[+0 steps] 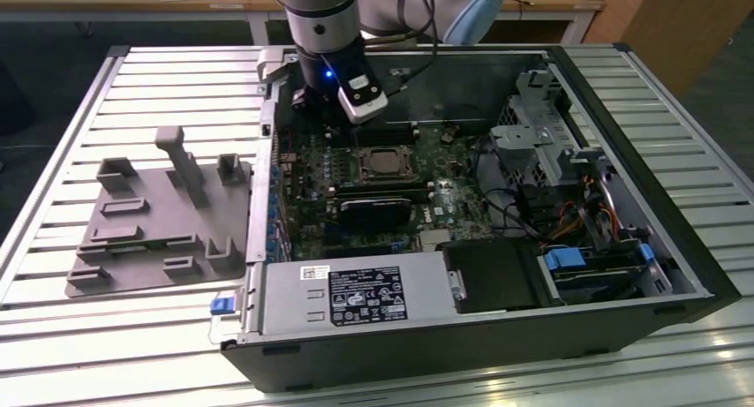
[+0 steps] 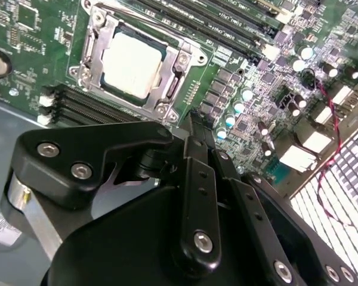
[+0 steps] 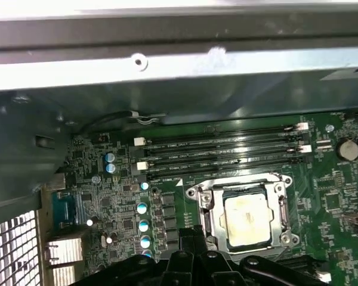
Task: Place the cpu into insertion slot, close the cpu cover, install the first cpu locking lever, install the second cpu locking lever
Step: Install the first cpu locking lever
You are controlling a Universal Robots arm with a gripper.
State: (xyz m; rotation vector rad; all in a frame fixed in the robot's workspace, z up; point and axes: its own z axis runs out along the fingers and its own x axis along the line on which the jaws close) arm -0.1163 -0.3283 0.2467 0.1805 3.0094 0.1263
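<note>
Second wrist view puts the cpu [image 2: 133, 64] seated in the insertion slot [image 2: 170, 89], with the cpu cover [image 2: 98, 50] down around it. Your gripper [image 2: 196, 128] hangs just beside the slot, jaws together (nothing held). Descending off-line could scrape that cover.

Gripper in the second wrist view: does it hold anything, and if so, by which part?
Nothing is held. The gripper has its fingers together with nothing between them; the cpu lies seated on the motherboard, apart from the fingers.
</note>
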